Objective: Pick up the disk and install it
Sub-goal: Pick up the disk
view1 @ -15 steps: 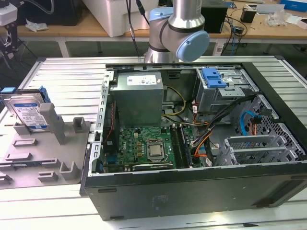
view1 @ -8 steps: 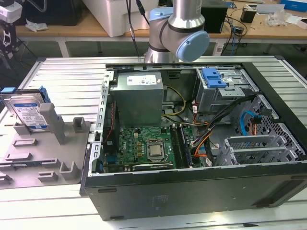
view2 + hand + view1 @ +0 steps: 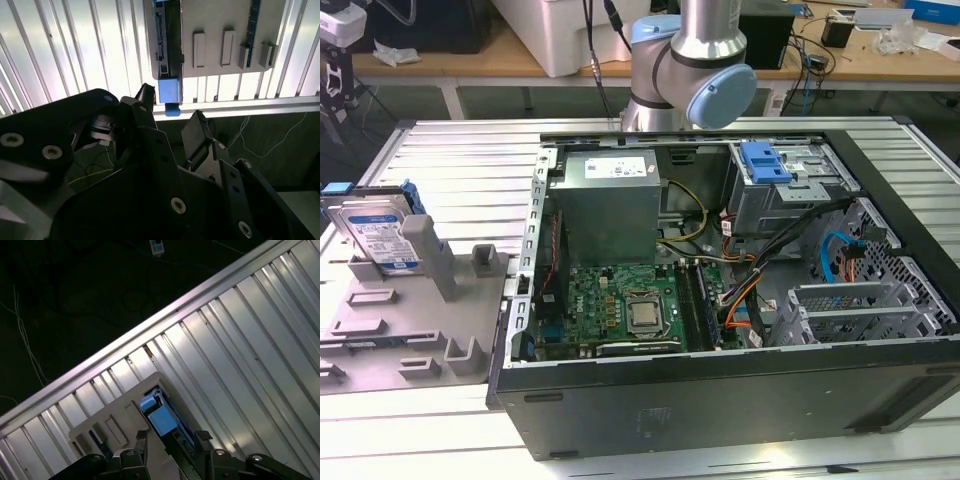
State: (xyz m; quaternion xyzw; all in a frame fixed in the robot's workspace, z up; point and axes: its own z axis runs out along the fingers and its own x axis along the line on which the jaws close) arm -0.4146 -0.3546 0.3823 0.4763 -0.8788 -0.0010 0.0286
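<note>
The disk (image 3: 378, 236) is a silver drive with a white-and-blue label and blue side rails. It stands tilted in a grey fixture (image 3: 410, 330) on the ribbed table, at the exterior view's left. In both wrist views I see it edge-on, blue rail end (image 3: 169, 92) (image 3: 161, 419) toward me. My gripper (image 3: 171, 116) (image 3: 171, 436) is open, its two black fingers (image 3: 144, 102) apart, with nothing between them. The disk's blue end lines up with the gap but lies beyond the fingertips. The arm's grey and blue joint (image 3: 705, 75) rises behind the computer case.
An open computer case (image 3: 720, 400) lies on the table right of the fixture. It holds a grey power-supply box (image 3: 610, 200), a green motherboard (image 3: 625, 305), cables and a drive cage with a blue bracket (image 3: 765, 160). The table's edge (image 3: 150, 322) and dark floor lie past the fixture.
</note>
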